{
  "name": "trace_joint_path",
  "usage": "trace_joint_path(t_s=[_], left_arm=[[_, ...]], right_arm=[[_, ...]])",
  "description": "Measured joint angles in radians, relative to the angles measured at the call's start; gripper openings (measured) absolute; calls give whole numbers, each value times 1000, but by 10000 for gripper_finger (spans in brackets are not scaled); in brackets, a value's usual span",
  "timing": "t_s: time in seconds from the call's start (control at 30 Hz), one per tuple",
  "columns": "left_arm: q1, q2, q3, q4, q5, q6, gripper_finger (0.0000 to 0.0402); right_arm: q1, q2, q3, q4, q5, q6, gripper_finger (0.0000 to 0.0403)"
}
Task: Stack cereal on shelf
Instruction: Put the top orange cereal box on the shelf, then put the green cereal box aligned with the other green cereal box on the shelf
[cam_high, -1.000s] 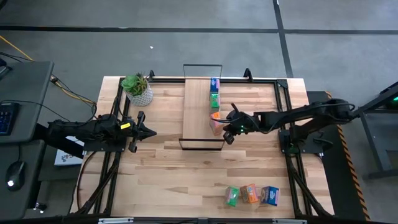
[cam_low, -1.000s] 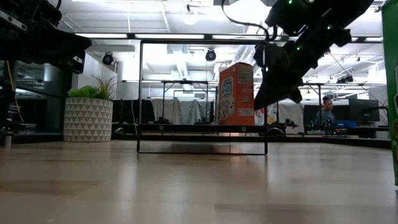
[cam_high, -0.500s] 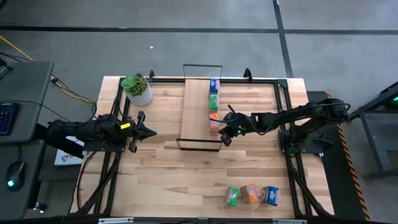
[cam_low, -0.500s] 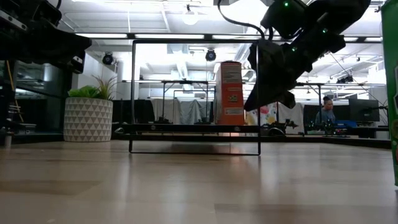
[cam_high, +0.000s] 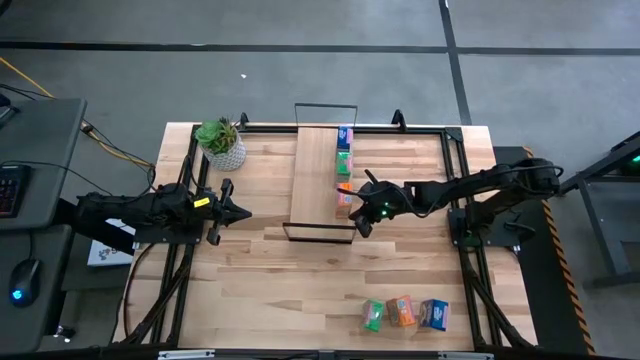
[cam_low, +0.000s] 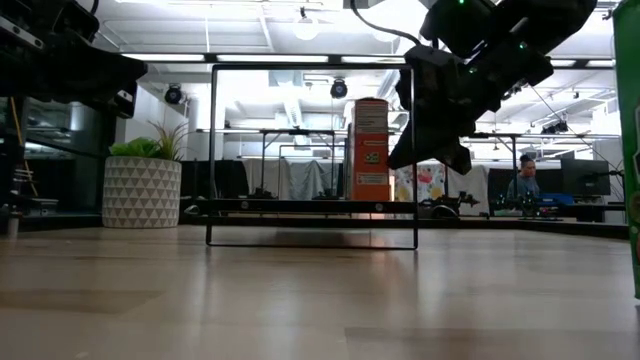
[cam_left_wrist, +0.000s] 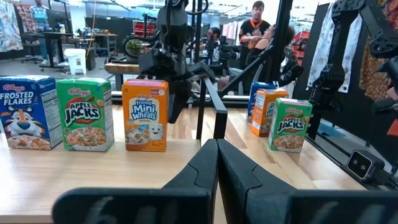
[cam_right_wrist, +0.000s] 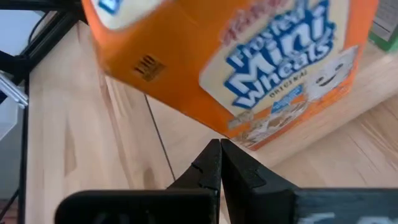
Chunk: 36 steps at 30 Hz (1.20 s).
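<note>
Three boxes stand on the shelf (cam_high: 318, 180) along its right edge: blue (cam_high: 346, 132), green (cam_high: 345, 160), orange (cam_high: 344, 194). Three more (cam_high: 404, 312) wait near the table's (cam_high: 260, 270) front edge. Right tool (cam_high: 364, 212), clenched and empty, sits just beside the orange box. Left tool (cam_high: 232, 212), clenched, idles at the left edge. Task judged half complete.

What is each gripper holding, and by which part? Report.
Nothing is held. The right gripper is shut and empty by the orange cereal box on the shelf; the left gripper, also shut, sits empty at the table's left.
</note>
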Motion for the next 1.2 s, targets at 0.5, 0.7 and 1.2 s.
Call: trace_joint_path(t_s=[0.5,0.7,1.2], left_arm=[[0,0,0,0,0,0,3],[0,0,0,0,0,0,3],[0,0,0,0,0,0,3]], right_arm=[[-8,-52,0,-98,-190,-26,0],[24,-226,0,-283,-125,-24,0],[262,-434,1,-328,412,-293,0]])
